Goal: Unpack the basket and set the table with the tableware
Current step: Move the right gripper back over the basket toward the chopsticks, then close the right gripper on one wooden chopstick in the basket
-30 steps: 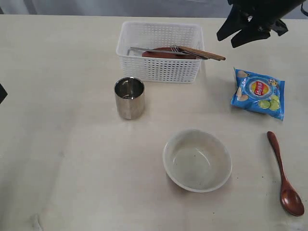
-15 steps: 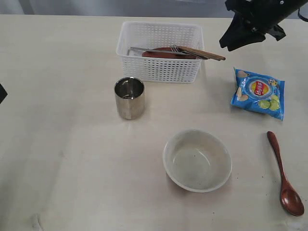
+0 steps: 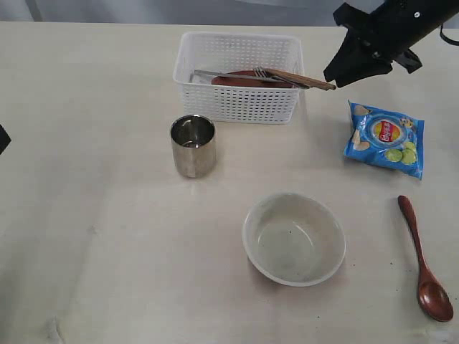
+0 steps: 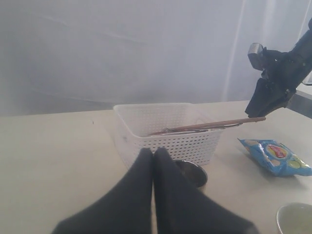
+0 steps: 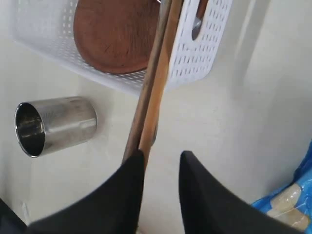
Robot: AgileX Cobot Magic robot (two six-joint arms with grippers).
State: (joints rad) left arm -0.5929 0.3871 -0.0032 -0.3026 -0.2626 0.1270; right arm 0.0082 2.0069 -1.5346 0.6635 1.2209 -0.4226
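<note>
The white basket (image 3: 237,104) stands at the back of the table (image 3: 107,236). Inside lie a brown plate (image 5: 114,34), a steel fork and knife (image 3: 229,74), and two wooden chopsticks (image 3: 301,79) that stick out over its right rim. My right gripper (image 3: 343,72) hovers just right of the chopsticks' free end. In the right wrist view the gripper (image 5: 162,155) is open, and the chopsticks (image 5: 156,92) run alongside one finger, outside the gap. A steel cup (image 3: 193,145), an off-white bowl (image 3: 294,238) and a wooden spoon (image 3: 424,261) rest on the table. My left gripper (image 4: 154,152) is shut and empty.
A blue chips bag (image 3: 385,137) lies right of the basket, under the right arm. The cup stands just in front of the basket's left corner. Only a dark bit of the left arm (image 3: 2,138) shows at the exterior view's left edge.
The right gripper has come down and left toward the chopsticks' protruding end, and its jaws have narrowed. The left arm and the tableware have not moved.
</note>
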